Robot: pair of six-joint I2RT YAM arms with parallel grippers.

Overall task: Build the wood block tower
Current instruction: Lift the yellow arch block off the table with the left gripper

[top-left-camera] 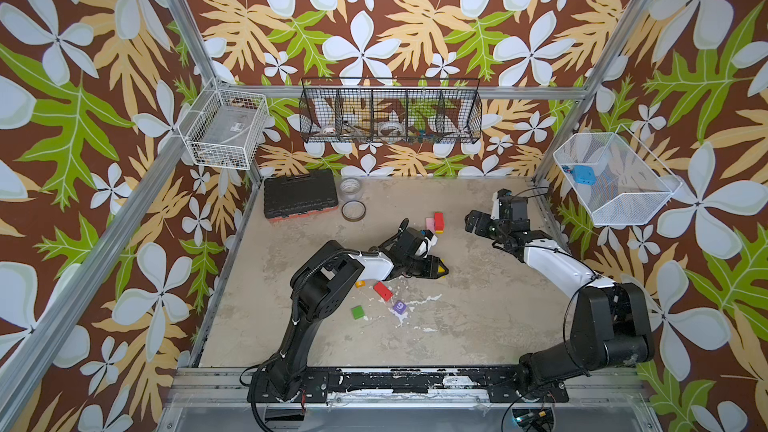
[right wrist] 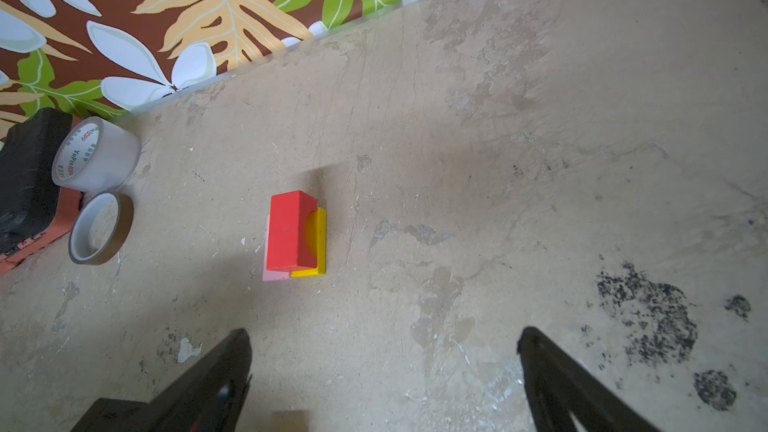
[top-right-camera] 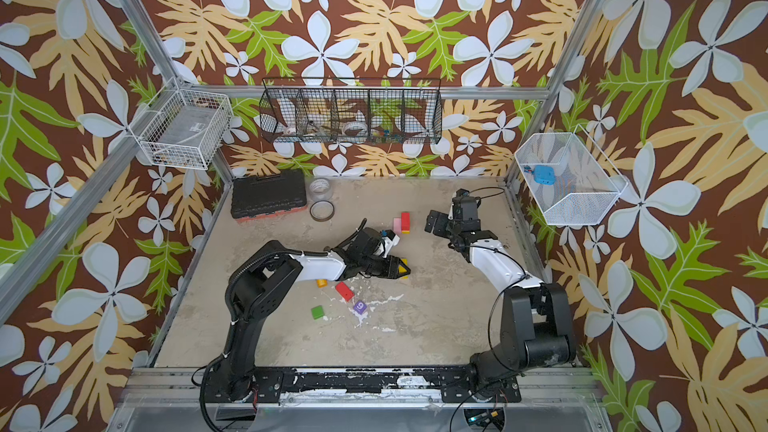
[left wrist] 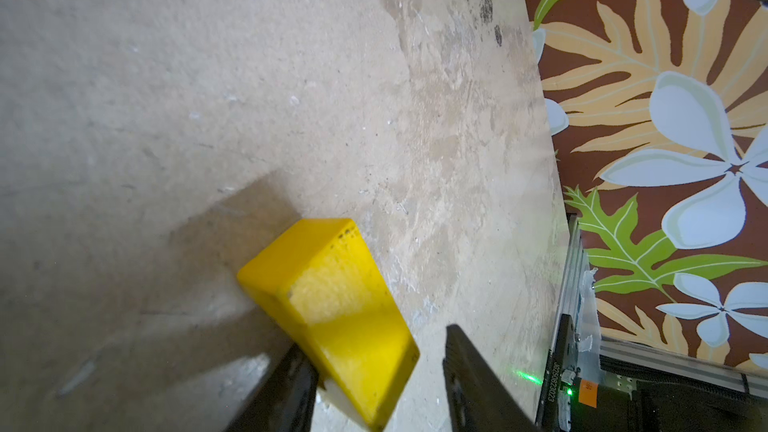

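My left gripper (top-left-camera: 439, 270) straddles a yellow wood block (left wrist: 328, 284) lying on the table near the middle. One finger (left wrist: 291, 384) touches the block's side; the other finger (left wrist: 469, 376) stands apart from it with floor showing between, so the gripper is open. The small tower (right wrist: 293, 234) is a red brick on a yellow piece and a pink piece, and shows in both top views (top-left-camera: 436, 222) (top-right-camera: 403, 222). My right gripper (right wrist: 384, 333) hovers wide open and empty to the right of the tower (top-left-camera: 473, 222). Loose near the left arm lie a red brick (top-left-camera: 382, 290), a purple cube (top-left-camera: 399, 307), a green block (top-left-camera: 357, 312) and an orange block (top-left-camera: 360, 283).
A black toolbox (top-left-camera: 300, 197) sits at the back left. Beside it are a clear tape roll (right wrist: 95, 155) and a brown tape ring (right wrist: 102, 228). Wire baskets (top-left-camera: 390, 112) hang on the walls. A metal rail (top-left-camera: 374, 380) runs along the front edge.
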